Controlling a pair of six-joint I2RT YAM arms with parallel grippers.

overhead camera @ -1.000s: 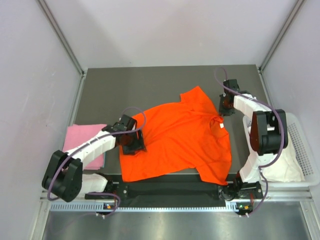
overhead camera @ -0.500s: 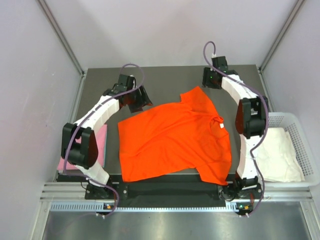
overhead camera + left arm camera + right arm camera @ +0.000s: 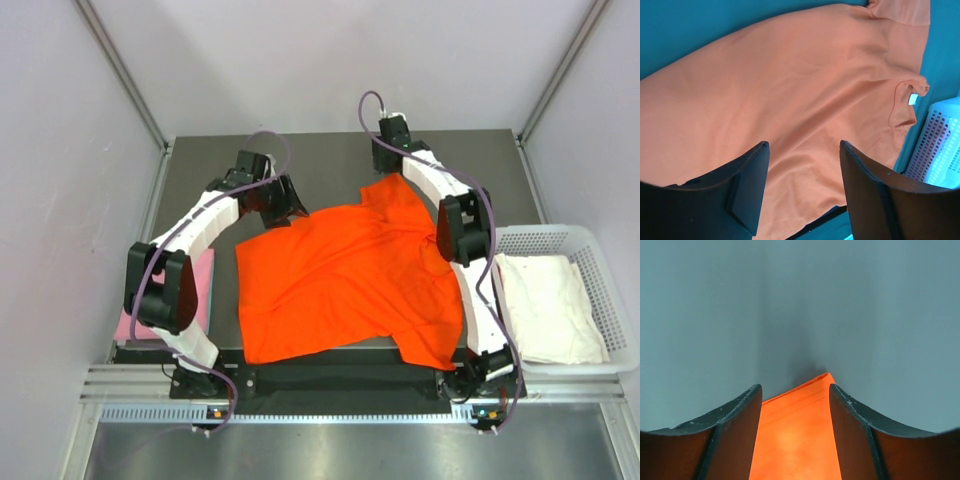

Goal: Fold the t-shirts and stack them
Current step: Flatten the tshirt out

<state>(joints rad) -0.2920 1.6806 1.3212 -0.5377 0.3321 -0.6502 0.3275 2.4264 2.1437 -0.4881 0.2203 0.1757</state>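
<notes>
Arching out from their bases, both arms extend to the far side of the table [image 3: 200,170]. The left gripper [image 3: 285,208] hangs over the far edge of the orange-red t-shirt [image 3: 350,275], its dark wedge-shaped fingers [image 3: 747,185] spread wide with nothing between them. The right gripper [image 3: 386,170] points at the far sleeve tip. Its jaws are likewise wide, and the pointed orange hem lies between them; whether they touch it I cannot tell. The shirt lies spread across the middle of the matte grey table, soft and lightly creased, with its white neck label [image 3: 911,99] showing at the collar. A folded pale pink t-shirt [image 3: 203,290] lies at the left edge. A white t-shirt [image 3: 545,305] sits rumpled in a white mesh basket [image 3: 612,285] on the right.
</notes>
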